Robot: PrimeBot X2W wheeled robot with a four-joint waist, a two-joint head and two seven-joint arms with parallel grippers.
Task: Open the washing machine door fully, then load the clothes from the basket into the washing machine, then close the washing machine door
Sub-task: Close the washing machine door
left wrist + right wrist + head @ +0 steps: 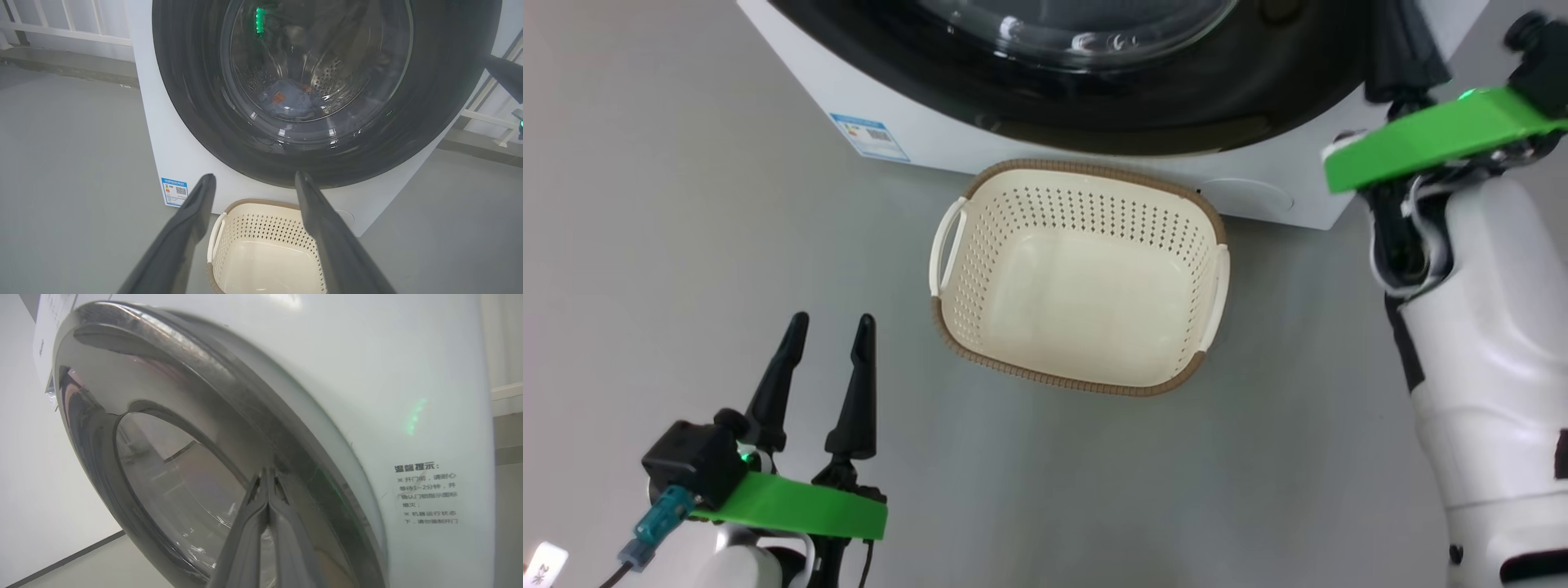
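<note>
The washing machine (pixel 931 139) stands white ahead, and the washing machine door (pixel 192 81) lies shut against its front. Through the door's glass the light-blue clothes (pixel 286 102) lie at the bottom of the steel drum. The cream basket (pixel 1094 169) sits on the floor in front of the washer with nothing in it. My left gripper (pixel 832 320) hovers open and holding nothing, left of the basket and near me. My right gripper (pixel 267 473) is shut, its tips against the door's black frame near the right edge.
Grey floor surrounds the basket on the left, right and near side. A blue label sticker (pixel 870 136) marks the washer's lower left corner. My right forearm (pixel 1486 327) stands tall to the right of the basket. A white railing (pixel 65 28) runs behind the machine.
</note>
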